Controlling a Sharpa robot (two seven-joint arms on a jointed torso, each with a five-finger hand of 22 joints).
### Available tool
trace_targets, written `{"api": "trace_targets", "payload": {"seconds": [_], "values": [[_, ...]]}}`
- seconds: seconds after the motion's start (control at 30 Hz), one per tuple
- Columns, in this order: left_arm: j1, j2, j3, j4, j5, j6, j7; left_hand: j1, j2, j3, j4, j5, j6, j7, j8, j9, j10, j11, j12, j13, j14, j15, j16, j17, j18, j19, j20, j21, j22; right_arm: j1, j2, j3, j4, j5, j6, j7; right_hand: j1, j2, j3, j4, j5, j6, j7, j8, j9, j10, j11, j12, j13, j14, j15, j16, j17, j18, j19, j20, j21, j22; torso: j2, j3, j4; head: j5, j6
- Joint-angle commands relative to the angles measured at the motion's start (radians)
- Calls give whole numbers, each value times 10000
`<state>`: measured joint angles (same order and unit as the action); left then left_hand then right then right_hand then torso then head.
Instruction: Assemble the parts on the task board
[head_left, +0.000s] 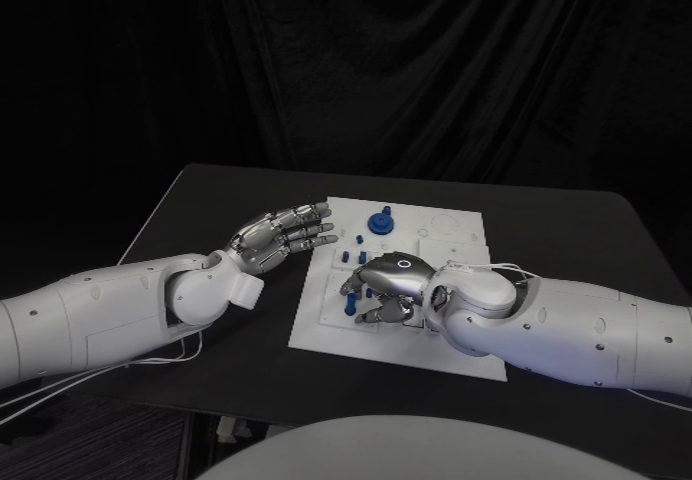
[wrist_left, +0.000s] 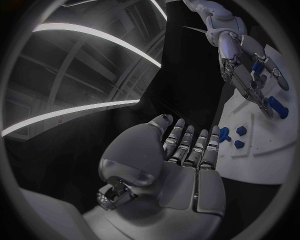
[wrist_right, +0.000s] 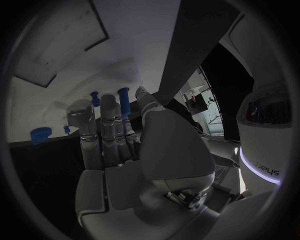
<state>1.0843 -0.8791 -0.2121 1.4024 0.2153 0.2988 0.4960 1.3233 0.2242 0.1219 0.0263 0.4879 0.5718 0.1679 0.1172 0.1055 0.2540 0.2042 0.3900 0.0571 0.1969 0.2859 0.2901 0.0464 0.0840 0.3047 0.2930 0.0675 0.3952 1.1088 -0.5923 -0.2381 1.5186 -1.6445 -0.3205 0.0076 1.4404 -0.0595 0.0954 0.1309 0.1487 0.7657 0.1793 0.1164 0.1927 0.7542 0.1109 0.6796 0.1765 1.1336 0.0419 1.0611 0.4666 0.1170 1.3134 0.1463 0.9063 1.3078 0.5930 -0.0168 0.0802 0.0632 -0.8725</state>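
Dim scene against black drape; task board (head_left: 433, 225) brightest, shadowed beneath right robot hand (head_left: 387, 285); wrist views fisheye-bent, glaring ceiling strips toward 10 o'clock.

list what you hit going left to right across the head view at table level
left arm → left robot hand → task board, its left edge just past the fingertips → right robot hand over the board → right arm
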Motion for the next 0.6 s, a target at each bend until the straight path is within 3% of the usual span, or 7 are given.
{"api": "trace_targets", "payload": {"seconds": [0.03, 0.3, 0.6], "values": [[-23, 15, 11, 5, 1, 146, 74, -80, 11, 54, -6, 37, -26, 189, 45, -13, -31, 22, 18, 1, -30, 37, 22, 3, -137, 39, -15, 6, -10, -14, 20, 7, 46, 212, -115, 226, 32, 125, -9, -58, 84, 155, 42, 70, 25, 77, 33, 72, 31, -12, -56, 21, -14, 92, 6, -69, 43, 961, 0, -3, -1, -26, -2], [-29, 32, 11, -1, 1, 159, 58, -80, 11, 54, -6, 37, -26, 189, 45, -13, -31, 22, 18, 1, -30, 37, 22, 3, -137, 39, -15, 6, -10, -15, 33, 7, 70, 413, -72, 350, 185, 209, 89, -95, 207, 773, 65, 254, 146, 25, 126, -56, 0, -18, 17, 8, -39, 93, -10, -16, -5, 951, 18, 16, 30, -34, -2], [-32, -4, 11, 11, 1, 153, 40, -101, 1, 81, -6, 35, -23, 189, 51, -12, -34, 20, 21, 1, -35, 37, 25, 3, -136, 34, -15, 3, -22, -15, -40, 6, 108, 509, -215, 444, 270, 247, 214, -64, 291, 1298, -74, 396, 302, 290, 31, -190, -70, 45, -55, 42, -44, 78, 75, -57, 161, 992, 15, -6, 41, -27, -2]]}}
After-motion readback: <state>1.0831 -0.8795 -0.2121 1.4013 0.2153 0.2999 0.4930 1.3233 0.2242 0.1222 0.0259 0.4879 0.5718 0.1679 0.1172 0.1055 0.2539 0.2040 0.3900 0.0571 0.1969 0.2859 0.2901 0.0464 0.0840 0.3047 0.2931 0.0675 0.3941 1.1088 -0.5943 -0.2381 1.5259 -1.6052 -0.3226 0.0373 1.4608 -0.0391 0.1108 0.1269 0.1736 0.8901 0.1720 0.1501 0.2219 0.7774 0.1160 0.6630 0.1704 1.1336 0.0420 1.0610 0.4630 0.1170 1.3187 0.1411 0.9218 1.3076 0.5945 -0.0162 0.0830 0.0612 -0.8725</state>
